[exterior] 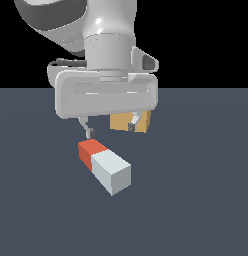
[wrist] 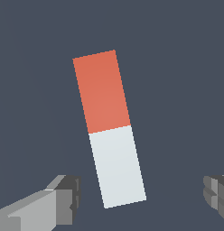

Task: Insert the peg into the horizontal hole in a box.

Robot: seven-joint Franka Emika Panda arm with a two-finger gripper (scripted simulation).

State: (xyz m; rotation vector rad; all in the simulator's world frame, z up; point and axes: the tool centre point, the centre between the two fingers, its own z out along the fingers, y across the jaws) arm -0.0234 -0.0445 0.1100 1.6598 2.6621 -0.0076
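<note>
The peg [exterior: 104,165] lies flat on the dark floor, its orange-red end toward the exterior view's left and back, its grey-white end toward the front right. In the wrist view the peg [wrist: 109,128] lies below and between the two fingers. My gripper [exterior: 110,130] hovers above and behind the peg, open and empty, its fingertips [exterior: 89,133] clear of it. The tan box [exterior: 142,123] stands behind the gripper and is mostly hidden by the hand. Its hole is hidden.
The dark grey floor [exterior: 196,200] spreads all around. The arm's grey hand [exterior: 106,97] fills the upper middle of the exterior view.
</note>
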